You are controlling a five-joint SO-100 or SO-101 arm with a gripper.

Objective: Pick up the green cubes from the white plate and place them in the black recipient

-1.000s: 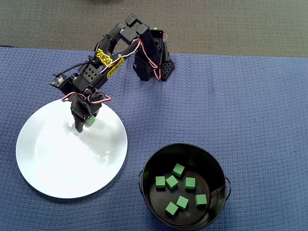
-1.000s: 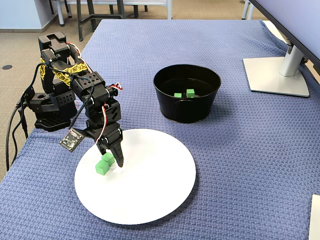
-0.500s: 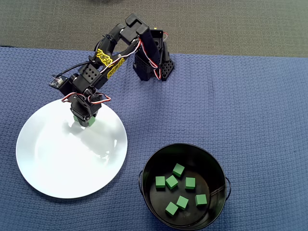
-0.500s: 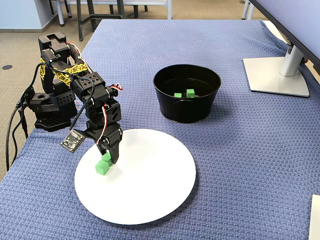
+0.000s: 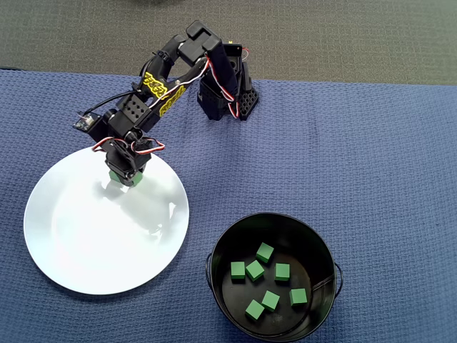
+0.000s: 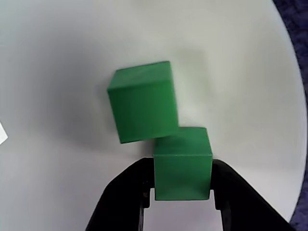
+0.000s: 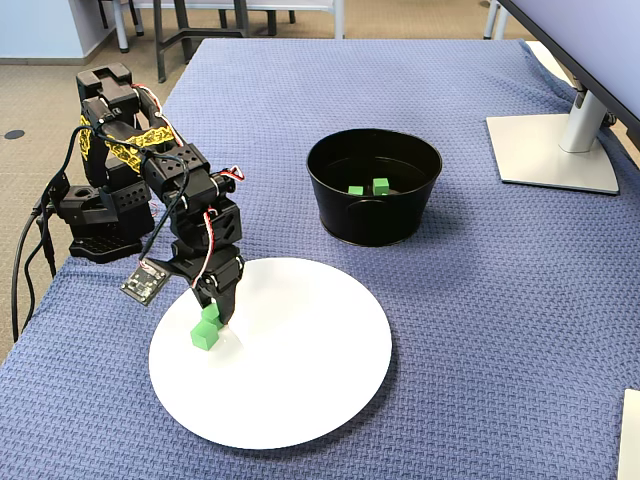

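Jaws have closed since a second ago: gripper now clamps one green cube, its corner touching a second cube on the white plate. Arm folds forward, wrist pointing straight down over the plate's upper part in the overhead view. Seven matte cubes lie in the glossy round black pot, right of the plate. Blue woven cloth underneath.
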